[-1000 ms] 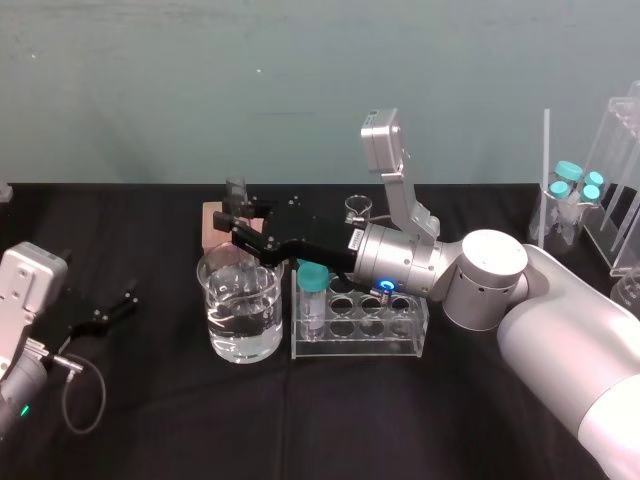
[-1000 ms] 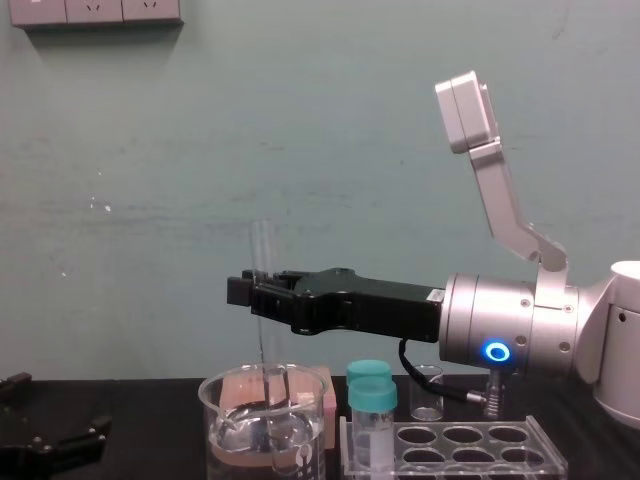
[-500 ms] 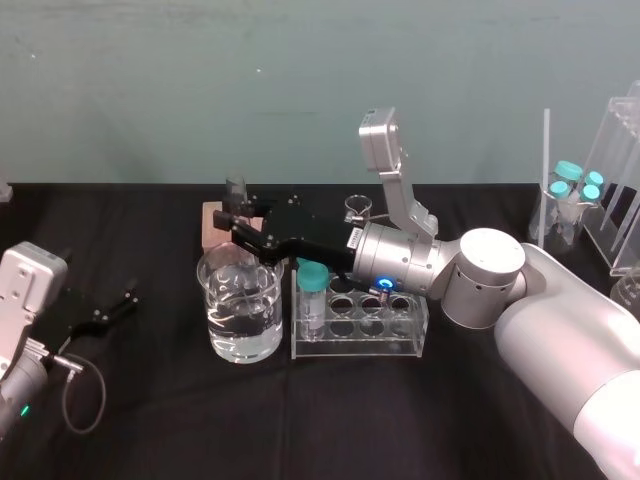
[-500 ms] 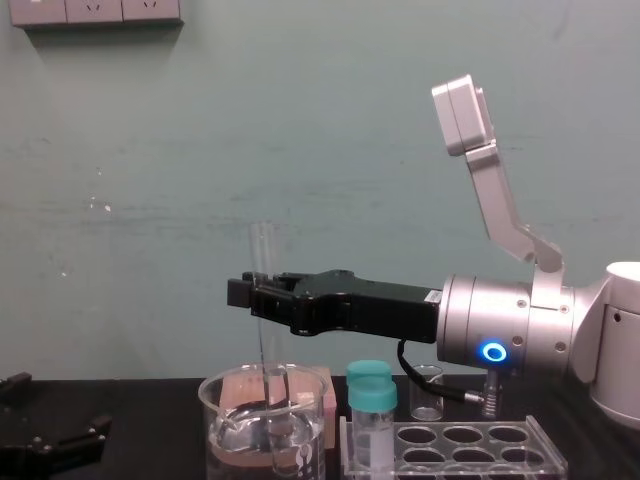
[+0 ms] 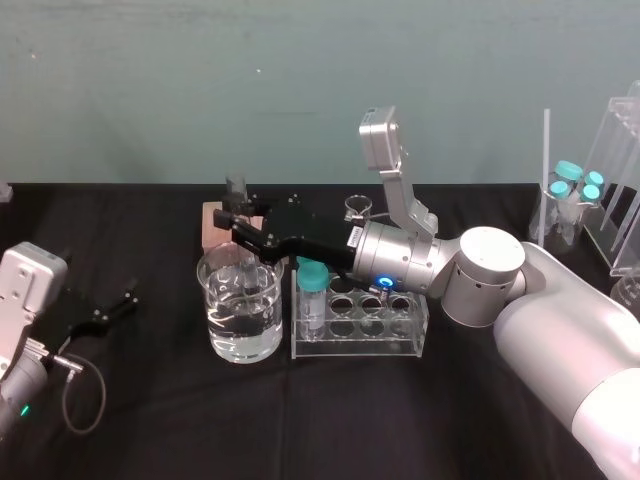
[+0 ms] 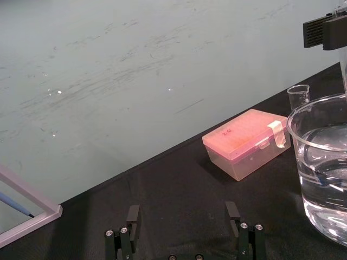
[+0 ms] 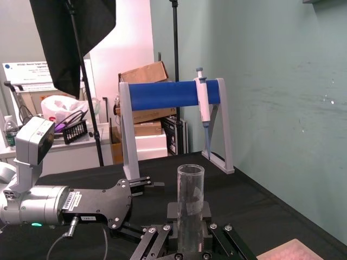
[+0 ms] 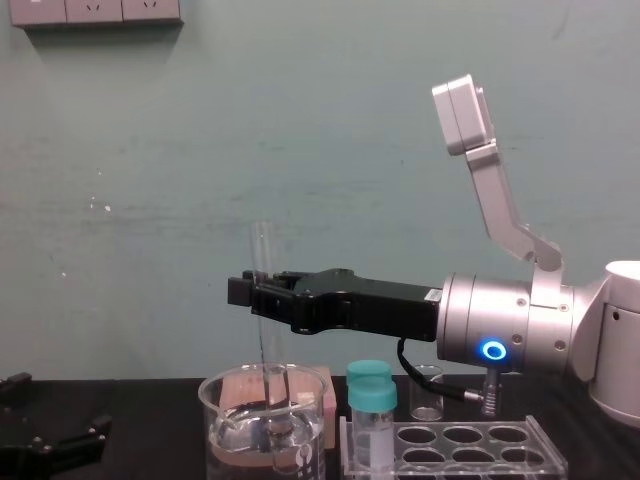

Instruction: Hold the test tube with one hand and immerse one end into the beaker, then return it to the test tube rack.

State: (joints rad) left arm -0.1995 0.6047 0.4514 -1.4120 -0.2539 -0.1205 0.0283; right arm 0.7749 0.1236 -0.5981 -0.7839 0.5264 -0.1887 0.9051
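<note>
As the right gripper (image 8: 256, 295), jaws clamped on the test tube (image 8: 262, 250), is holding still, the tip is still dipping in the beaker (image 8: 218, 412), so the return to the test tube rack (image 5: 352, 345) is likely still to come; the left gripper (image 5: 105, 312) is idling, fingers spread.

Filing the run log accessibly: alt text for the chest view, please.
The right gripper, reaching in from the right, holds the test tube upright with its lower end inside the beaker of clear liquid. Beside the beaker stands the test tube rack holding a teal-capped vial; the left gripper rests open at lower left.
</note>
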